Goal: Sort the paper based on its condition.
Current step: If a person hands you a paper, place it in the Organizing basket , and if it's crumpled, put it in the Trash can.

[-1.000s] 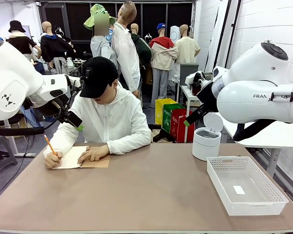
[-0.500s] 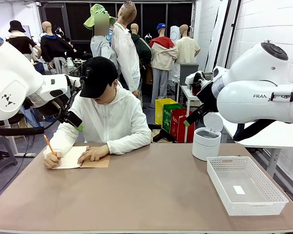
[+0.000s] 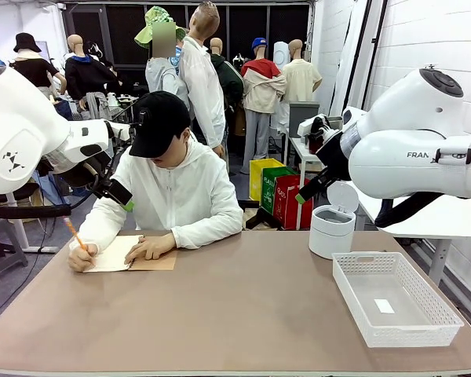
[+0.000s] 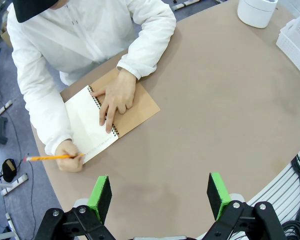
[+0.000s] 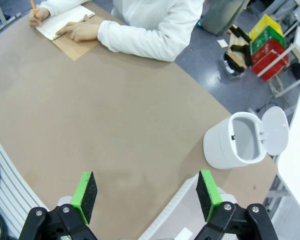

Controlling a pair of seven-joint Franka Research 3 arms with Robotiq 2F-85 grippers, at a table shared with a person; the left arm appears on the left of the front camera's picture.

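The paper we see is a white page (image 4: 85, 127) in the brown-covered spiral notebook (image 4: 137, 107) at the desk's (image 4: 215, 100) far left, where a person writes. Our left hand (image 4: 160, 192) and right hand (image 5: 146, 192) hover open, empty. Sorting, we judge, needs a loose sheet first.

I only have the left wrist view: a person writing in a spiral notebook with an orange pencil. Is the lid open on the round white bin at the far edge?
Observer: Yes. The round white bin has its flip lid tipped back, open.
Operator: Anything inside the basket beside it?
Observer: The white plastic mesh basket has a small white slip on its floor.
Operator: And the right gripper?
Observer: The right gripper is open, above the tan tabletop beside the bin.
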